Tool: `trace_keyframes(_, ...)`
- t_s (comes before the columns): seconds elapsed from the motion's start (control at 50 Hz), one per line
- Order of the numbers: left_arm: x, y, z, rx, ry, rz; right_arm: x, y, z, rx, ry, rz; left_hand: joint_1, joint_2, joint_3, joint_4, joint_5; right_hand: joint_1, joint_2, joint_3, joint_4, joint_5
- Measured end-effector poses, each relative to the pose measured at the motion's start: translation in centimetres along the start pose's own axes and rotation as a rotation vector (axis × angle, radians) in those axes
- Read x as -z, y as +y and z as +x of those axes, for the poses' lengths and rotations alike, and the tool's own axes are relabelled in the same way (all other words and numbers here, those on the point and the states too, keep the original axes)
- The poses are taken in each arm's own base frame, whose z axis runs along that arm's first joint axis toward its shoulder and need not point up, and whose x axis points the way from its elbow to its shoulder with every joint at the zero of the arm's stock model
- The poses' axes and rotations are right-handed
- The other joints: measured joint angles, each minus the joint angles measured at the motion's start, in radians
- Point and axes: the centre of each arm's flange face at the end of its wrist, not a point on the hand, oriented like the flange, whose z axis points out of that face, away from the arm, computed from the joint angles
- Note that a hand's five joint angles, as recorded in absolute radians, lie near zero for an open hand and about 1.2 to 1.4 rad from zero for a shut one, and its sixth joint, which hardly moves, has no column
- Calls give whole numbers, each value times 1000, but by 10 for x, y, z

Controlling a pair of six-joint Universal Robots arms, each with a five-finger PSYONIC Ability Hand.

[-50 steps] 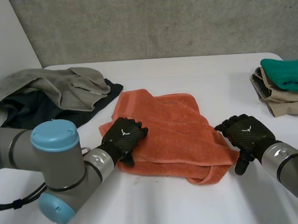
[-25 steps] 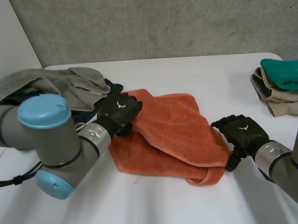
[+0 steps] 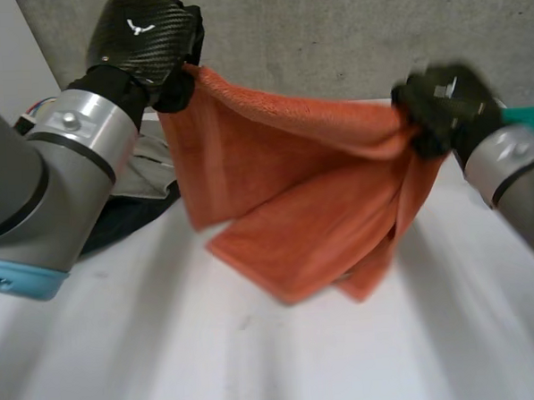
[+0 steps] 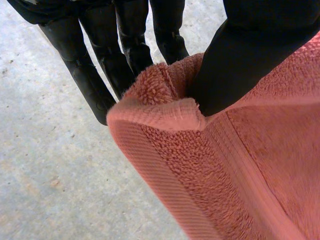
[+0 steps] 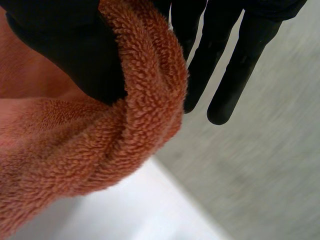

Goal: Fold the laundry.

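An orange towel (image 3: pixel 294 199) hangs in the air above the white table (image 3: pixel 167 349), stretched between both hands. My left hand (image 3: pixel 147 45) is high at the left, shut on the towel's left top corner. In the left wrist view the thumb (image 4: pixel 250 65) pinches the towel's hemmed corner (image 4: pixel 165 115) against the fingers (image 4: pixel 90 75). My right hand (image 3: pixel 441 106) holds the right top corner, a little lower. The right wrist view has the thumb (image 5: pixel 65 50) pressing a bunched roll of towel (image 5: pixel 130 120) against the fingers (image 5: pixel 235 60). The towel's lower part sags in folds toward the table.
A heap of grey and dark clothes (image 3: pixel 150 184) lies on the table behind the left arm. A green cloth (image 3: pixel 527 115) peeks out behind the right hand at the table's far right. A grey wall stands behind the table.
Both hands closed on the towel and lifted it off the table into the air, the left hand rising higher. The towel now hangs stretched between them.
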Motion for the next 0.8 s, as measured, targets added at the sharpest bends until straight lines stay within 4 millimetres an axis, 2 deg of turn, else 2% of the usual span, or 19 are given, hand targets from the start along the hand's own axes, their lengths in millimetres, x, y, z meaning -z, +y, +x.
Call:
trace_keyframes(0.06, 8, 2, -1, 1, 4, -24, 1, -25, 10, 88, 16, 42, 0, 0, 0, 0, 1, 0, 0, 2, 0, 4)
trace_keyframes(0.12, 15, 8, 1, 3, 14, -55, 2, -34, 13, 122, 12, 42, 0, 0, 0, 0, 1, 0, 0, 4, 0, 6)
trace_keyframes(0.18, 25, 24, 7, 8, 36, -113, 7, -40, 11, 145, -30, 2, 0, 0, 0, 0, 1, 0, 0, 4, 0, 6)
trace_keyframes(0.28, 37, 60, 20, 18, 70, -208, 12, -21, -10, 125, -146, -131, 0, 0, 0, 0, 1, 0, 0, 4, 1, 5)
trace_keyframes(0.32, 40, 86, 29, 22, 88, -264, 12, 1, -25, 114, -218, -230, 0, 0, 2, 0, 1, 0, 0, 7, 3, 6)
trace_keyframes(0.34, 41, 91, 30, 22, 91, -275, 12, 4, -27, 113, -226, -242, 0, 0, 3, 0, 1, 0, 0, 7, 3, 6)
trace_keyframes(0.4, 38, 112, 37, 23, 100, -306, 9, 25, -38, 127, -272, -319, 0, 2, 4, 0, 1, 0, 0, 7, 3, 6)
trace_keyframes(0.44, 29, 125, 38, 21, 94, -305, 1, 39, -41, 169, -278, -356, 0, 2, 4, 1, 1, 0, 0, 7, 3, 6)
trace_keyframes(0.5, 14, 128, 35, 16, 73, -271, -9, 47, -42, 220, -261, -361, 0, 2, 4, 4, 1, 0, 0, 7, 3, 6)
trace_keyframes(0.52, 3, 125, 31, 12, 55, -237, -19, 51, -43, 264, -239, -349, 0, 2, 4, 4, 1, -2, -3, 4, -1, 5)
trace_keyframes(0.56, -9, 120, 26, 9, 34, -198, -24, 52, -44, 284, -228, -336, 0, 2, 4, 4, 1, -33, -62, -67, -74, -63)
trace_keyframes(0.58, -17, 114, 21, 6, 18, -166, -30, 52, -48, 306, -217, -310, 0, 2, 4, 4, 1, -289, -333, -330, -338, -330)
trace_keyframes(0.6, -21, 111, 19, 5, 11, -150, -32, 52, -50, 312, -213, -296, 0, 2, 4, 4, 1, -370, -416, -410, -418, -413)
trace_keyframes(0.62, -29, 104, 15, 4, -3, -119, -35, 51, -54, 318, -211, -274, 0, 2, 4, 4, 1, -607, -656, -645, -653, -659)
trace_keyframes(0.64, -30, 102, 15, 4, -5, -114, -36, 51, -55, 318, -210, -268, 0, 2, 4, 4, 1, -669, -721, -697, -707, -712)
trace_keyframes(0.66, -35, 97, 12, 5, -14, -92, -37, 50, -60, 311, -211, -247, 0, 2, 4, 4, 1, -806, -861, -869, -884, -870)
trace_keyframes(0.72, -38, 92, 11, 14, -17, -78, -37, 50, -65, 275, -214, -231, 0, 2, 4, 4, 1, -876, -950, -971, -980, -955)
trace_keyframes(0.8, -34, 95, 14, 28, -10, -96, -31, 53, -66, 146, -203, -240, 0, 2, 4, 4, 1, -875, -952, -975, -986, -955)
